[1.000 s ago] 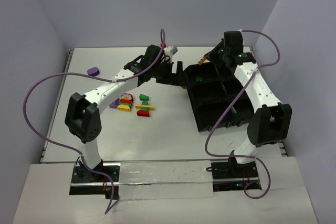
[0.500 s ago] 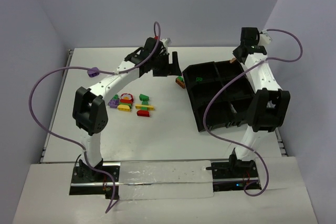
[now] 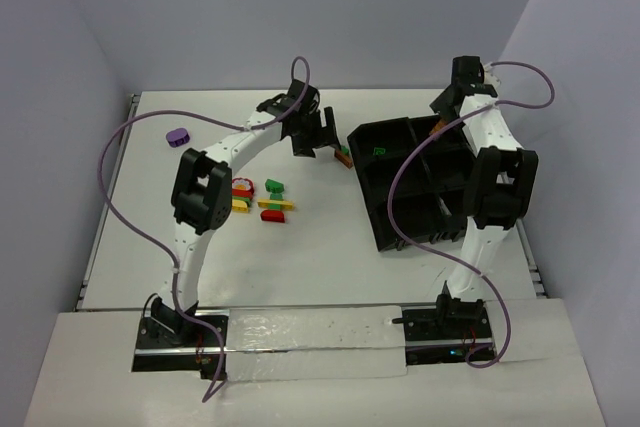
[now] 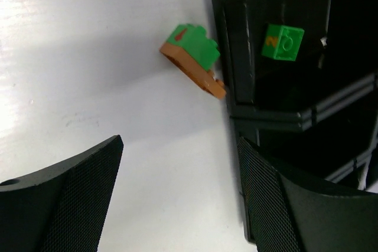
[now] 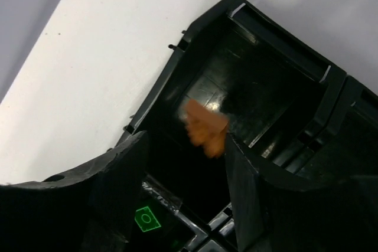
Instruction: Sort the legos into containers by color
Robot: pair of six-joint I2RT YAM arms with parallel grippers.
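Note:
A green lego stuck on an orange one lies on the table against the left wall of the black tray. My left gripper hangs just short of it, open and holding nothing. One green lego rests in the containers' far-left compartment. My right gripper is open over the far-right compartment. A blurred orange lego is loose at its fingertips, above the compartment floor.
A cluster of red, yellow and green legos lies on the table left of the tray, partly behind my left arm's elbow. A purple lego sits alone at the far left. Cables loop over both arms.
My right gripper has opened and let go of the orange lego over the far-right compartment. My left arm has swung its elbow to the right, and its gripper has narrowed slightly.

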